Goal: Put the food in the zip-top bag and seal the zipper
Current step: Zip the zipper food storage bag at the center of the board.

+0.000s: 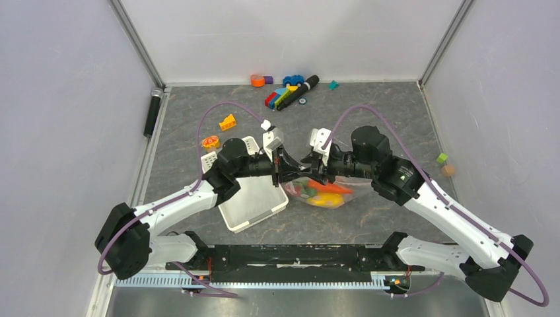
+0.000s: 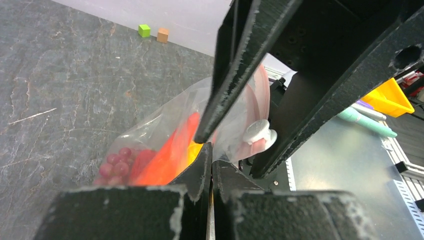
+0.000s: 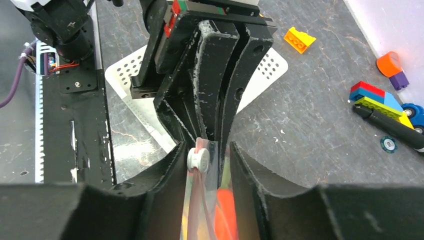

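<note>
The clear zip-top bag (image 1: 350,193) lies on the table right of centre. Inside it is the food (image 1: 320,191): purple grapes (image 2: 117,162) and orange and yellow pieces (image 2: 170,152). My left gripper (image 1: 285,170) is shut on the bag's mouth end (image 2: 211,152), and the film is pinched between its jaws. My right gripper (image 1: 310,169) faces it and is open (image 3: 205,150), with a finger on each side of the pink zipper (image 3: 200,200). The white slider (image 3: 196,159) touches its left finger (image 3: 172,167). The slider also shows in the left wrist view (image 2: 259,132).
A white slotted basket (image 1: 254,205) stands just left of the bag, under my left arm. Toy blocks and a car (image 1: 287,92) lie at the back. An orange block (image 1: 228,122) and a red-yellow toy (image 1: 210,142) lie back left. Two small cubes (image 1: 444,162) lie at the right.
</note>
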